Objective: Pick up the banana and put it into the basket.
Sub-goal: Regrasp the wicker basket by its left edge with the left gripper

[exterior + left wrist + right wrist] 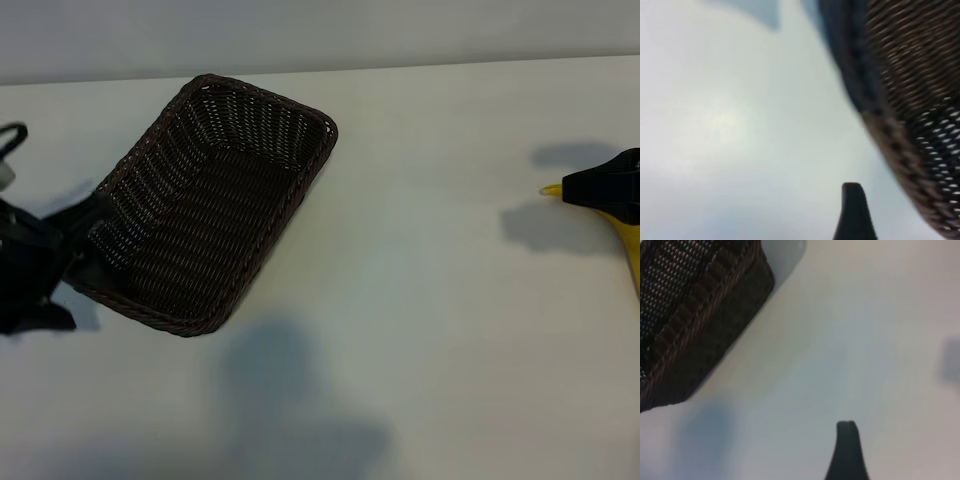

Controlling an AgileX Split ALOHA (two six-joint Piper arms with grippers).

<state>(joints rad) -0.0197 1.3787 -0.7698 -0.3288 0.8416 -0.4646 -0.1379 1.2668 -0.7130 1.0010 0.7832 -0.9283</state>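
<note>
The right claw is open near the banana's stem end, well right of the basket and above the surface – it looks light, smooth and easily bruised, so a gentle hold near the thicker middle is safest. The left claw sits at the basket's left end – still wide open, but closing.

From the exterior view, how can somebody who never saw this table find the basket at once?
Look at the white table, then its left half, toward the far edge. The basket sits there at an angle, beside the left arm's black gripper. It is dark-brown woven wicker, rectangular with a braided rim, and empty.
</note>
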